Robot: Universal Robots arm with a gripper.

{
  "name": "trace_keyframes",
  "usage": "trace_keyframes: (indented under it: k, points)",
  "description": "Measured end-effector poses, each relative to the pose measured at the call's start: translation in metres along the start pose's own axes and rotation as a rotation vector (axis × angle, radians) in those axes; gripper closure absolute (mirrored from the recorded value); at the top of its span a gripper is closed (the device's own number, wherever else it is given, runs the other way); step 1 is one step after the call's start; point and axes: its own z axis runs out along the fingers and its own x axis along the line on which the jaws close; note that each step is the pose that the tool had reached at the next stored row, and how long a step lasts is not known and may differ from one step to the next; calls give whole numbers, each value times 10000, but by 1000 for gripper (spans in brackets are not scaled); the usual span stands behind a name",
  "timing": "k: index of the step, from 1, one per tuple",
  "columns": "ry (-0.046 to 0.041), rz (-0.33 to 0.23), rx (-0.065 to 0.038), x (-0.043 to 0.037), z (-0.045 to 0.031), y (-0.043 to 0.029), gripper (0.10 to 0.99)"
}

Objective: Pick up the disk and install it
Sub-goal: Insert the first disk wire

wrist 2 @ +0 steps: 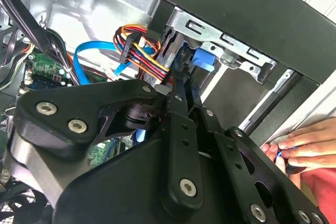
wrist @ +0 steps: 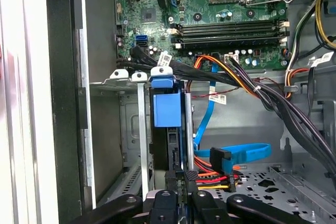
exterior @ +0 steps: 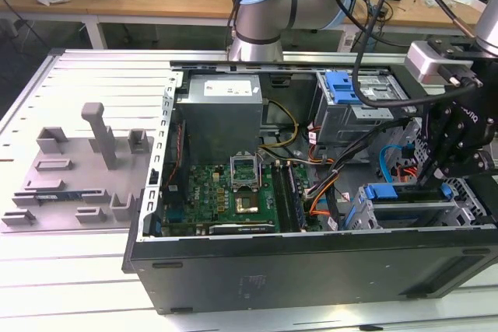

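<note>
The disk (exterior: 408, 209) stands on edge in the drive cage (exterior: 356, 215) at the front corner of the open computer case, on the exterior view's right. Its blue bracket (wrist: 167, 109) faces the first wrist view, and the bracket's blue tab (wrist 2: 202, 62) shows in the second wrist view. My gripper (exterior: 428, 180) reaches down from above onto the disk's end. In the first wrist view the gripper (wrist: 182, 178) has its fingers drawn close together on the disk's thin edge. The gripper (wrist 2: 186, 85) points at the blue tab in the second wrist view.
Blue data cable (wrist: 236, 155) and orange-red power wires (wrist: 212, 174) lie beside the cage. The motherboard (exterior: 233, 192) and grey power supply (exterior: 226, 114) fill the case's left part in the exterior view. Another blue bracket (exterior: 342, 87) sits in the far bay. A person's hand (wrist 2: 307, 145) rests by the case's outer edge.
</note>
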Motion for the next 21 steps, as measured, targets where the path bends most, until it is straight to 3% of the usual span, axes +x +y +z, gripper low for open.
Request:
trace_keyframes:
  k: [5, 6, 8, 9, 12, 21]
  points:
    - [16, -3, -23, 0, -7, -9, 918]
    - [26, -1, -23, 3, -31, -10, 918]
    - [109, -23, -17, -4, -154, -9, 918]
    - [114, -36, -15, -19, -162, -9, 918]
    - [116, -82, -6, -70, -169, -5, 918]
    - [117, -99, -4, -72, -150, -6, 918]
